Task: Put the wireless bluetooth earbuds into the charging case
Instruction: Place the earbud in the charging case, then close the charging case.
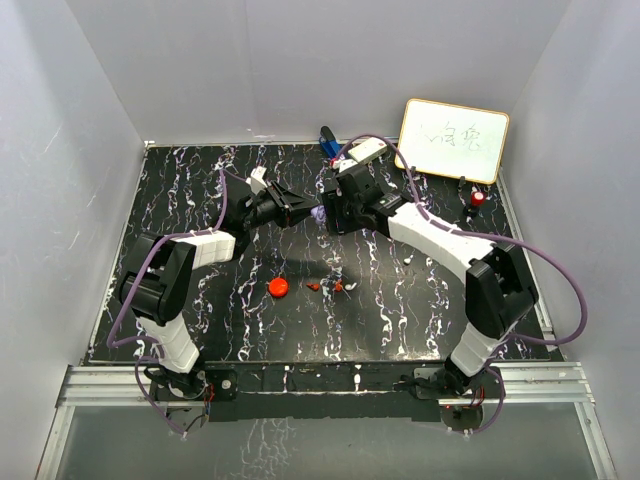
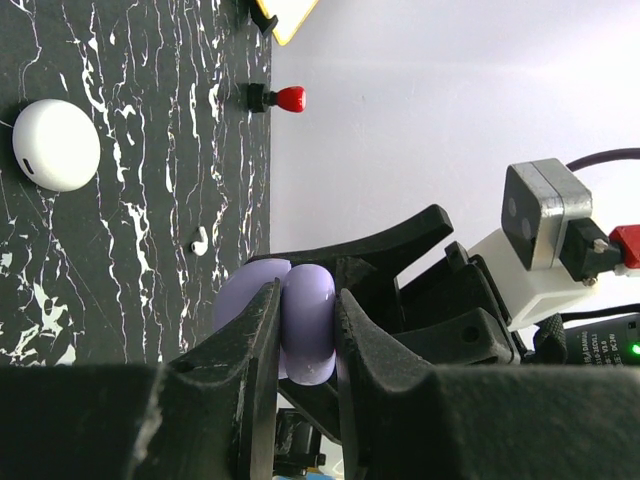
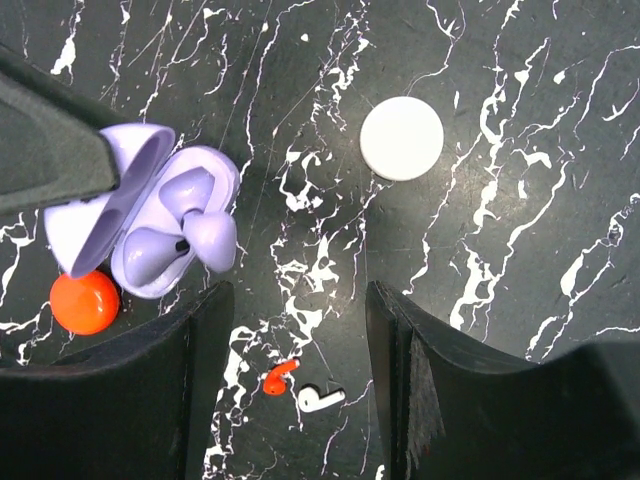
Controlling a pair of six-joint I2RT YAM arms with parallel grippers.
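My left gripper (image 2: 305, 300) is shut on the edge of a lilac charging case (image 2: 300, 315), held above the table (image 1: 200, 200). In the right wrist view that case (image 3: 150, 235) hangs open, with two lilac earbuds (image 3: 190, 235) seated in it. My right gripper (image 3: 295, 300) stands open right beside the case with nothing between its fingers; in the top view the two grippers meet at mid-table (image 1: 318, 212). Below, a red earbud (image 3: 280, 378) and a white earbud (image 3: 322, 399) lie loose on the table. More red earbuds (image 1: 325, 286) show in the top view.
A round red case (image 1: 279, 288) lies left of the loose earbuds. A round white case (image 3: 401, 138) and another white earbud (image 2: 200, 238) rest on the black marbled table. A red-capped marker (image 1: 478, 200) and a whiteboard (image 1: 455, 140) stand at the back right.
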